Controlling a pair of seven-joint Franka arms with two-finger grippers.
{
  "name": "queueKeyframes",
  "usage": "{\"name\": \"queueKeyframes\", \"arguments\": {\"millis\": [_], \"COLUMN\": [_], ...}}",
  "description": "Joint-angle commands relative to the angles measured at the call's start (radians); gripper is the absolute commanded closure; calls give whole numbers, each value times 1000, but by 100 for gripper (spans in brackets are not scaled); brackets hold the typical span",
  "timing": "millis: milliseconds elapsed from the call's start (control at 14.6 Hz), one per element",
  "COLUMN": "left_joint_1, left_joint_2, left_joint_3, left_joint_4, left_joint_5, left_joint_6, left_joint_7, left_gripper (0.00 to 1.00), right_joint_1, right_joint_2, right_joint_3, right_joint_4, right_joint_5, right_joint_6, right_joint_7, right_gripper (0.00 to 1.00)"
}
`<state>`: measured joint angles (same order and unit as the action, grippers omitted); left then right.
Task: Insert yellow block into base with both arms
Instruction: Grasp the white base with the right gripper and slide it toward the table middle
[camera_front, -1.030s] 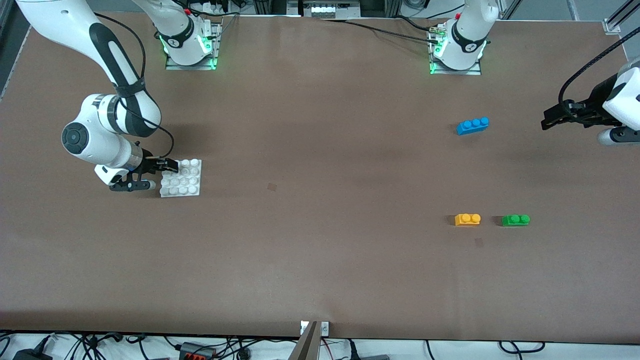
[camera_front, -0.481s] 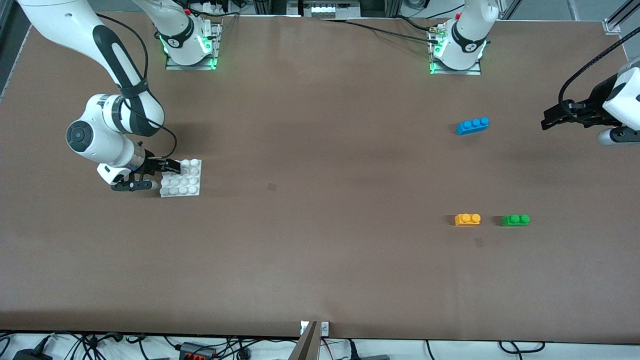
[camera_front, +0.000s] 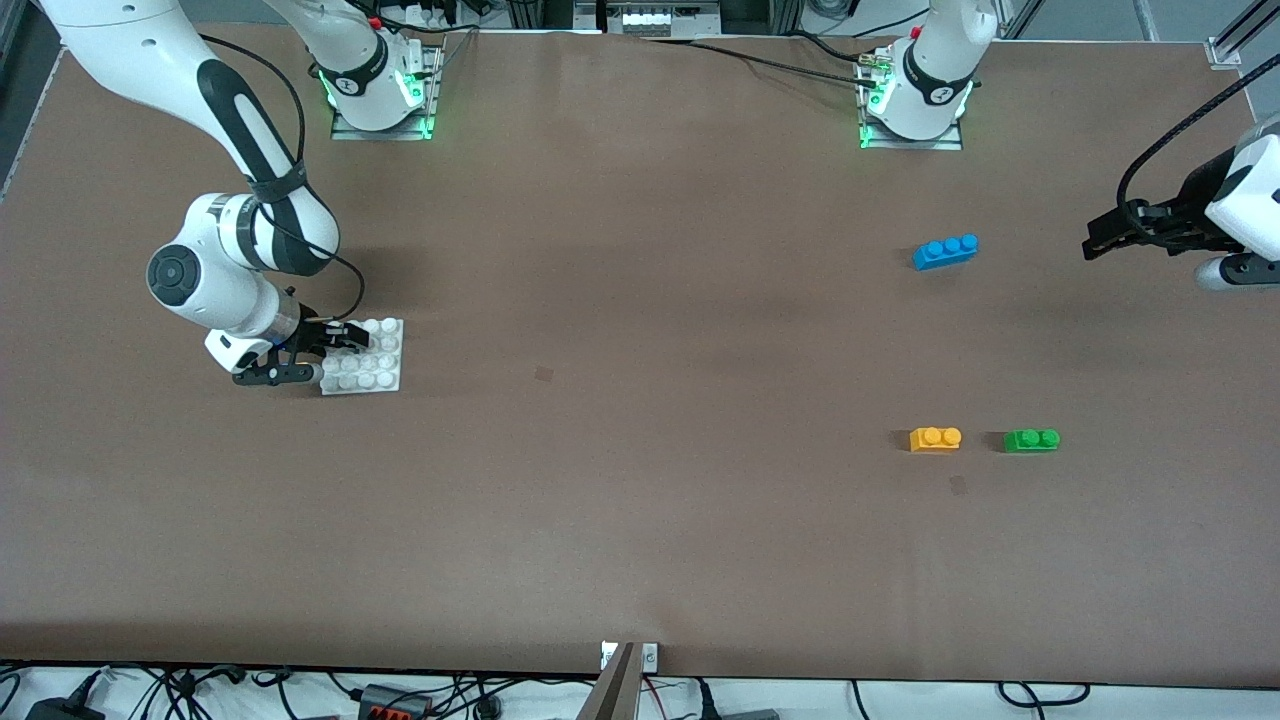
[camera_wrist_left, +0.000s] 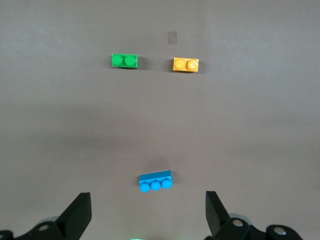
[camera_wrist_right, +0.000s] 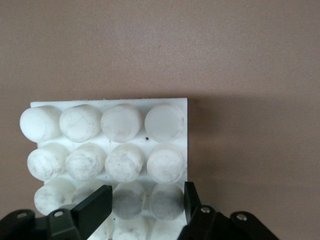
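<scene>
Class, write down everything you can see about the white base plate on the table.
The base is a flat, square, white plastic-looking plate with a four-by-four grid of round, slightly scuffed studs. It lies flat on the brown table toward the right arm's end. The right tool straddles studs at one edge, its fingers not fully shut. No brick sits on it.

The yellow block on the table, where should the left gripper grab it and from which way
Probably from straight above, fingers closing on the two long flat side walls of the yellow block, below the studs. It lies flat, studs up, and the green brick sits apart beside it, so there looks to be room. The left gripper hangs open.
</scene>
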<state>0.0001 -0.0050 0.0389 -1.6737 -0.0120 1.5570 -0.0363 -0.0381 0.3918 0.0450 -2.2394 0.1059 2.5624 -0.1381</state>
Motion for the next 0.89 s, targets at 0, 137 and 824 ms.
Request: {"name": "queueKeyframes", "arguments": {"millis": [0, 137, 824], "left_joint_1": [5, 5, 5], "left_joint_2": [0, -1, 0], "left_joint_3": [3, 3, 3], "left_joint_4": [11, 11, 11], "left_joint_5": [-25, -25, -25], "left_joint_6": [-15, -15, -15], "left_joint_7": [1, 1, 1], "left_gripper": [0, 0, 0], "right_joint_1": [3, 9, 116], "right_joint_2": [12, 12, 55], "right_joint_3": [1, 1, 18], "right_joint_4": [-12, -14, -2], "right_joint_5": [17, 17, 20], "right_joint_6": [24, 24, 22], "right_joint_7": [-24, -24, -8], "right_gripper": [52, 51, 48]}}
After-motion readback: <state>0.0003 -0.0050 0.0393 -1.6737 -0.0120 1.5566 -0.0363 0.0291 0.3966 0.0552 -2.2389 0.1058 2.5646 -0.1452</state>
